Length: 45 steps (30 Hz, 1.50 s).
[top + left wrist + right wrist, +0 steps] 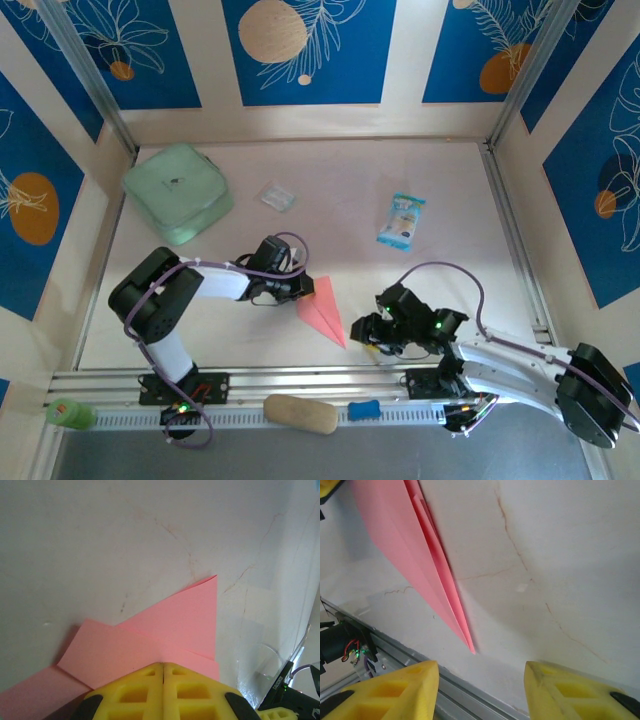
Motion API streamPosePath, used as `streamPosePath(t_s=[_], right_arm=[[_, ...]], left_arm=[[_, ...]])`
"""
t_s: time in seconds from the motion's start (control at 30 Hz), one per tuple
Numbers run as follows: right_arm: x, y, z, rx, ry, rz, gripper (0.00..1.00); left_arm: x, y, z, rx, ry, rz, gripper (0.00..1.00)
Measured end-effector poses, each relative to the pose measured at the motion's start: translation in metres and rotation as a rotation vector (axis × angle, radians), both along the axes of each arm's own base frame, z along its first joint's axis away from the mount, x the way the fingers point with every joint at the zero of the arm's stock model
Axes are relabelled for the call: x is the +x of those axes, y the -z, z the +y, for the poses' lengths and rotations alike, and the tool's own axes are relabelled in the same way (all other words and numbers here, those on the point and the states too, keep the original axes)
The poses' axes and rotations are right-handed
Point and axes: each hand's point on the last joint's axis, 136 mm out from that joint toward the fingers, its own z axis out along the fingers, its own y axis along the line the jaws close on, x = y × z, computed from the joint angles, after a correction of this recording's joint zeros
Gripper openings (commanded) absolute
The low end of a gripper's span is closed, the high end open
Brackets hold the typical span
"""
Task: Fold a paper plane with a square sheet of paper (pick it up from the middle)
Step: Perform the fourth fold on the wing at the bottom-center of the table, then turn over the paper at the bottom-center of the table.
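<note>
While the paper plane (322, 308) lies on the table (440, 180), the left gripper (300, 288) is clamped together at its tail; the right gripper (362, 332) gapes near its nose; it looks light and floppy; I'd pinch the centre crease.

The paper plane (322, 310) is plain salmon-pink, darker along its creases. The desk (440, 180) under it is pale pinkish-white with thin brown crack lines. The left gripper (163, 666) and right gripper (482, 667) are bright yellow. Beyond the plane lie a mint-green pouch (178, 192), a blue-and-white snack packet (402, 221) and a clear wrapper (278, 196). The walls (340, 60) carry deep blue panels with white leaf outlines and orange discs, between cream strips.
</note>
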Motion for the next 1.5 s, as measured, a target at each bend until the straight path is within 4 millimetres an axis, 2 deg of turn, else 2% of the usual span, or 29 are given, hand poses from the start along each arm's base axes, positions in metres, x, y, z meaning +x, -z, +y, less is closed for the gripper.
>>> streamPosePath(t_s=[0.3,0.6,0.97,1.2,1.5], right_arm=[[-0.005,0.002,0.007,0.002,0.002,0.075,0.50],[-0.008,0.002,0.017,0.024,-0.018,0.121,0.39],[-0.009,0.010,0.026,0.017,-0.040,0.163,0.38],[-0.006,0.012,0.031,0.029,-0.036,0.168,0.33],[-0.004,0.013,0.035,0.041,-0.031,0.176,0.34]], left_arm=[[0.000,0.000,0.000,-0.003,-0.012,0.012,0.00],[0.000,0.000,0.000,-0.010,-0.023,0.017,0.00],[0.000,0.000,0.000,-0.015,-0.029,0.020,0.00],[0.000,0.000,0.000,-0.015,-0.029,0.020,0.00],[0.000,0.000,0.000,-0.015,-0.029,0.020,0.00]])
